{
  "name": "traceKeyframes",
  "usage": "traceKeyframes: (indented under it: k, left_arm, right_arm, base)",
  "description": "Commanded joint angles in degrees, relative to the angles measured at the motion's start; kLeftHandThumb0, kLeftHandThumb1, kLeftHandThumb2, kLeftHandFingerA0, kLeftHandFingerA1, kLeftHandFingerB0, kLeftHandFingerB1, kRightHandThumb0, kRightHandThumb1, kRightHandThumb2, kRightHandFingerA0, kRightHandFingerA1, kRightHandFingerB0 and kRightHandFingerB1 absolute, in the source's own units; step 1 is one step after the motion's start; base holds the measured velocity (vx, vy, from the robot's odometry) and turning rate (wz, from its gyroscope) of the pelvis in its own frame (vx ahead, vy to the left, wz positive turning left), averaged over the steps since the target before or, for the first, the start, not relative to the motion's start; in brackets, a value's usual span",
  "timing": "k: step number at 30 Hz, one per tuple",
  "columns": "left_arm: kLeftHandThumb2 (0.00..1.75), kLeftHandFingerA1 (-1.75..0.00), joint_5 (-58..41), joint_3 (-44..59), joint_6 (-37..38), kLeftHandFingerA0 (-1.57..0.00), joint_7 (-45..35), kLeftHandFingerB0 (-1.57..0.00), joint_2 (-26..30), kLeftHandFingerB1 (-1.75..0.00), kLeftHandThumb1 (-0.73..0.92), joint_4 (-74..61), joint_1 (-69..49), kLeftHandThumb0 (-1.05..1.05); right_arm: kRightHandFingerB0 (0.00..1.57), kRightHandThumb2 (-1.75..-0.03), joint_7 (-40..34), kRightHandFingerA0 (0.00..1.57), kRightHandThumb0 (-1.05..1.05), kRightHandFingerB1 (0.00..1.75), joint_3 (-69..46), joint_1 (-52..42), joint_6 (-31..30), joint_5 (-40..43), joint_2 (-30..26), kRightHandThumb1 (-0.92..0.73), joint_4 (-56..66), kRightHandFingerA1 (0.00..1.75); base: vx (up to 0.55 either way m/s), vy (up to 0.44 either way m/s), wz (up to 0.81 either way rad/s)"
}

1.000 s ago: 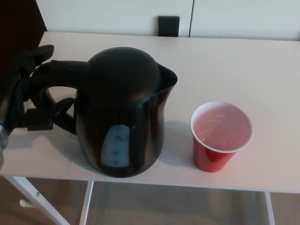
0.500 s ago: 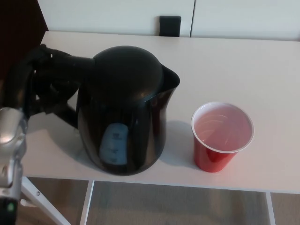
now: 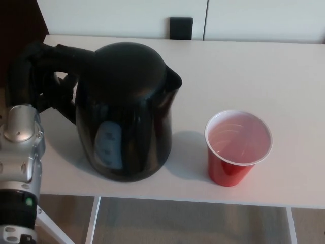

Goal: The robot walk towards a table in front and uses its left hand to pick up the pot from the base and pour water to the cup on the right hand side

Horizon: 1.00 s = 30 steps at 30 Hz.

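Observation:
A black electric pot (image 3: 127, 109) stands at the left-middle of the white table (image 3: 254, 66), its spout pointing right and its pale water gauge facing me. No base shows under it. My left hand (image 3: 35, 84) is wrapped around the pot's handle at the far left, shut on it, and the silver forearm (image 3: 20, 152) rises from the lower left corner. A red cup (image 3: 237, 147) with a white inside stands upright to the right of the pot, a short gap apart. I cannot tell whether the pot is off the table. My right hand does not show.
The table's front edge runs along the bottom of the view, with a white table leg (image 3: 48, 226) and floor below. A small black block (image 3: 181, 28) sits against the white wall behind the table. Bare tabletop stretches right and behind the cup.
My left hand has gone from beside the handle to closed around it, and the forearm has come into view. The pot has shifted left and a little up in the picture.

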State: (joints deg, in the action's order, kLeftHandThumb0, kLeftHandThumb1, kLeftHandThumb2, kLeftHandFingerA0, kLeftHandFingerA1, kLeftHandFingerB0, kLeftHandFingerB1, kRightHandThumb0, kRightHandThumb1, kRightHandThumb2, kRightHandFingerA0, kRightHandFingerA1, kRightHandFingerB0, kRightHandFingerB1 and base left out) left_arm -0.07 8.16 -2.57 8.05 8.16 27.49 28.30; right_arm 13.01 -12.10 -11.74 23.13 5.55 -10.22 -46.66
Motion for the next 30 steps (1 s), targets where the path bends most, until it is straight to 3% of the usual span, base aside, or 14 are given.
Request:
traceKeyframes:
  k: [1, 9, 16, 30]
  left_arm:
    - [0.56, -1.75, -2.01, 3.02, 1.07, -0.75, 1.76, -0.56, -0.79, -1.73, 0.62, -1.06, -1.29, -0.25]
    - [0.54, -1.75, -9.30, 6.88, -6.17, -0.74, -0.33, -0.59, -4.83, -1.67, 0.62, -16.89, -0.27, -0.21]
    - [0.54, -1.75, -7.85, 3.58, -9.20, -0.76, -1.96, -0.61, -5.68, -1.70, 0.63, -26.83, 0.55, -0.18]
    - [0.55, -1.75, -5.65, 0.31, -12.63, -0.79, -2.71, -0.62, -5.11, -1.75, 0.61, -31.75, 0.01, -0.16]
  right_arm:
    - [0.12, -0.79, 0.01, 0.25, -0.59, 0.44, -0.05, -0.15, -0.71, 0.08, -0.85, -0.49, 0.02, 0.53]
    - [0.11, -0.79, -0.09, 0.27, -0.60, 0.44, -0.09, 0.41, -0.59, 0.02, -0.94, -0.49, -0.54, 0.54]
    - [0.12, -0.80, -1.02, 0.30, -0.60, 0.44, 0.50, 0.75, -1.16, -1.15, -1.33, -0.50, -0.42, 0.55]
    - [0.12, -0.80, -0.06, 0.27, -0.60, 0.44, 0.64, 1.18, -2.40, -0.77, -1.22, -0.49, -0.41, 0.54]
  base:
    - [0.00, 0.000, 0.00]
    - [0.00, 0.000, 0.00]
    - [0.00, 0.000, 0.00]
    - [0.00, 0.000, 0.00]
